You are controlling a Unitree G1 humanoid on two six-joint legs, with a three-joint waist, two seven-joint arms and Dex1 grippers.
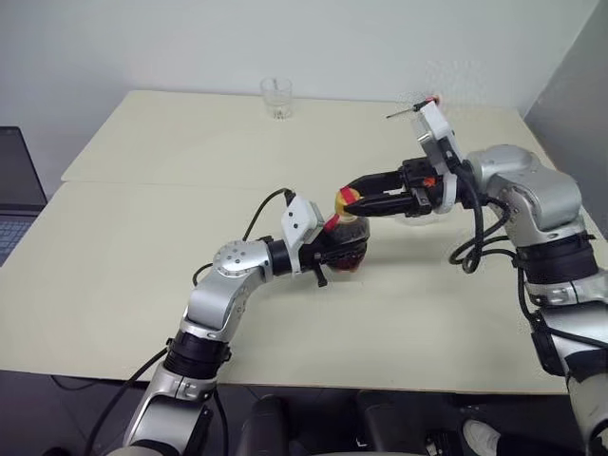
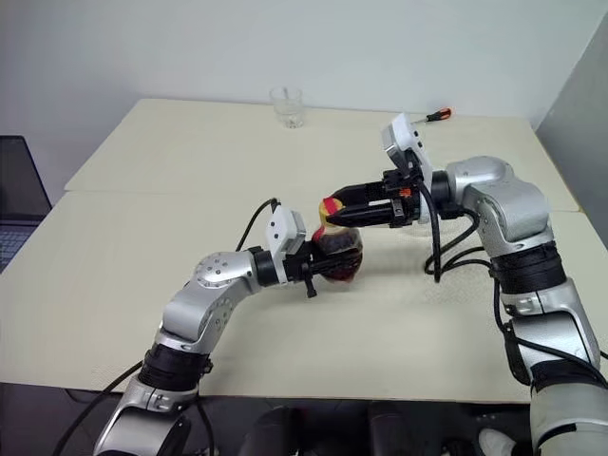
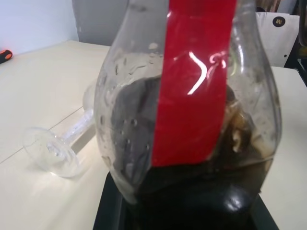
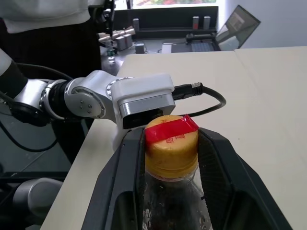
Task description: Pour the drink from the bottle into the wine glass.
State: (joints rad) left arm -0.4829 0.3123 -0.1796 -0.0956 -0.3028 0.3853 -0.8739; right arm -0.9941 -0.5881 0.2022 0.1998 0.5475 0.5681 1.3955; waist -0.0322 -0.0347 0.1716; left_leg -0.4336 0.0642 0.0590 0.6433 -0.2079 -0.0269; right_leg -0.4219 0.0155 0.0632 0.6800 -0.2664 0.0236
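While the bottle (image 1: 350, 237) is held up above the tabletop's (image 1: 142, 247) centre, long axis nearly vertical and yellow cap (image 4: 171, 146) at twelve o'clock, the left tool (image 1: 328, 255) clamps its rounded body of dark drink (image 3: 192, 191). The right tool (image 1: 359, 202) brackets the cap, fingers just beside it. At three o'clock the wine glass (image 3: 62, 146) lies toppled.

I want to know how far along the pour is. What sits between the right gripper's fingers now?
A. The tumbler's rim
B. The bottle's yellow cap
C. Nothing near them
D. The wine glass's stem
B: in the right wrist view the right gripper has its black fingers on either side of the yellow cap of the bottle, which the left gripper holds.
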